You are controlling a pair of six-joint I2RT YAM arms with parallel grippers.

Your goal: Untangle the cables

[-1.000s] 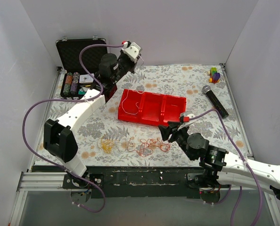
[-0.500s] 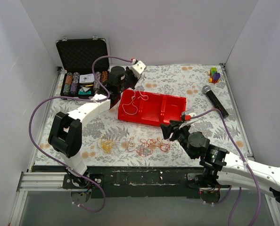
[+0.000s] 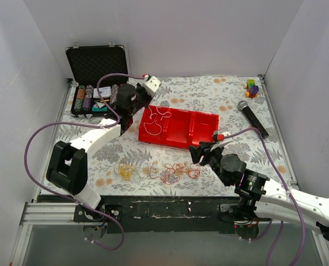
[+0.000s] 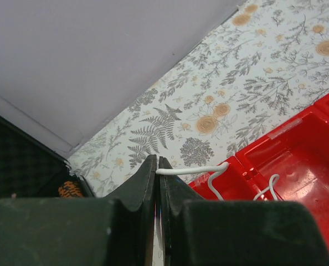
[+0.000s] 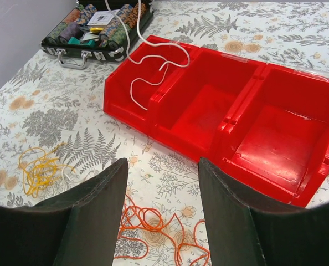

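My left gripper is shut on the end of a thin white cable just behind the left end of the red tray. The white cable trails over the rim into the tray's left compartment. Orange and red cables lie in loose curls on the table in front of the tray. A yellow clump lies to their left. My right gripper hangs open well above the table near the orange curls, holding nothing.
An open black case with poker chips stands at the back left, close behind the left gripper. A black microphone lies right of the tray, and small coloured blocks sit in the back right corner.
My left arm has come down and forward with the white cable, laying more of it into the tray's left compartment. The right gripper has stayed where it was.
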